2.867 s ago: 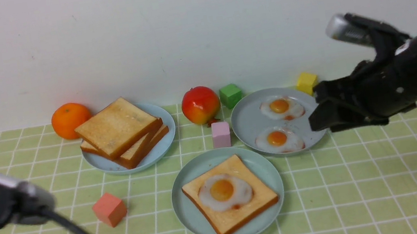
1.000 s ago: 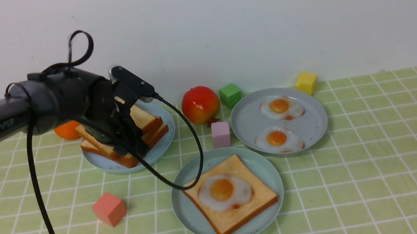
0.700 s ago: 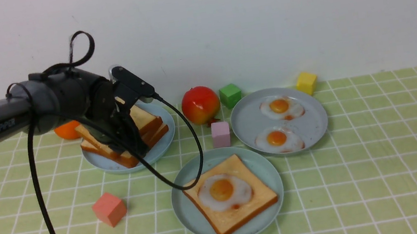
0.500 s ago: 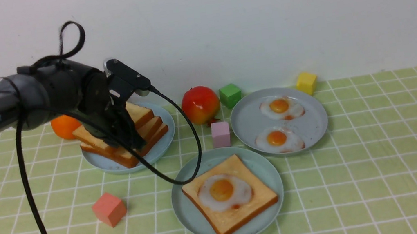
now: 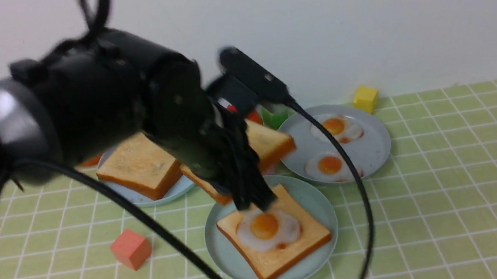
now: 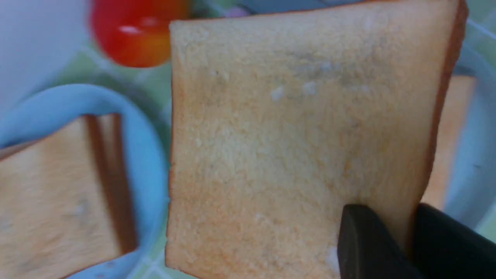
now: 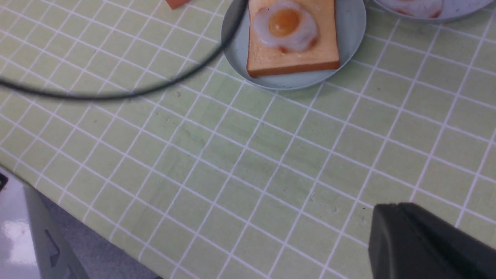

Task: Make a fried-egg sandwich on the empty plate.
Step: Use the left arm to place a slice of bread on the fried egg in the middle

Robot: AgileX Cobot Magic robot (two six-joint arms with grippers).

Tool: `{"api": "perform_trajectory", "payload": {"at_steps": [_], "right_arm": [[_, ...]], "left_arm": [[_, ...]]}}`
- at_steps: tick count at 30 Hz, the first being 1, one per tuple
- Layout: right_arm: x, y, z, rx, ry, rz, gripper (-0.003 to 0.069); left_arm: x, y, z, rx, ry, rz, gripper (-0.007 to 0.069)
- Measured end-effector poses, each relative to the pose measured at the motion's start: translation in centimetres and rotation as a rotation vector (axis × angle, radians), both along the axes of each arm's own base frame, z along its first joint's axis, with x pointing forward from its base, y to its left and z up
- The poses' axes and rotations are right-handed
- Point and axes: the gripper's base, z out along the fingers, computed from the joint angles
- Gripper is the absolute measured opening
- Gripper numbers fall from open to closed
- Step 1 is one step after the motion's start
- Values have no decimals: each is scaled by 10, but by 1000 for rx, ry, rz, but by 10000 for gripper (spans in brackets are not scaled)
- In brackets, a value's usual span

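left gripper (image 6: 391, 228): square golden toast slice (image 6: 290, 135) being grasped, near 12 o'clock of round teal plastic plate (image 5: 320, 207) | glossy white orange-yolked egg (image 5: 264, 228), square brown-crusted toast (image 5: 302, 249) being borne by plate | right gripper (image 7: 393, 209): being held clenched

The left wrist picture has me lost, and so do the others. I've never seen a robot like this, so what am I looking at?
It's a robot with two arms. The front view looks forward from between them; each wrist view rides on one arm.

The left gripper pinches a slice of toast near one edge, above the table, so it fills that picture. The right gripper is seen in its own wrist view, with nothing between its fingers.

On the green checked cloth, the teal plate bears toast topped with a fried egg. Behind are a grey plate of eggs and a blue plate of toast.
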Motion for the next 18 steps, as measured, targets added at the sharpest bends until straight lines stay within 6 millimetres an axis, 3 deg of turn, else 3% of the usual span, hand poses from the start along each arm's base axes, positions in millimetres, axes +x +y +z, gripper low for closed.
{"api": "perform_trajectory", "payload": {"at_steps": [3,6,18], "right_arm": [[-10,-4,2,-5,-23,3,28],[-19,-7,4,4,-49,5,28],[-31,-12,6,11,-76,11,28]], "left_arm": [[-15,-18,-21,34,28,-56,132],[-15,-25,-34,38,41,-38,132],[-8,-29,-55,70,58,-25,132]]}}
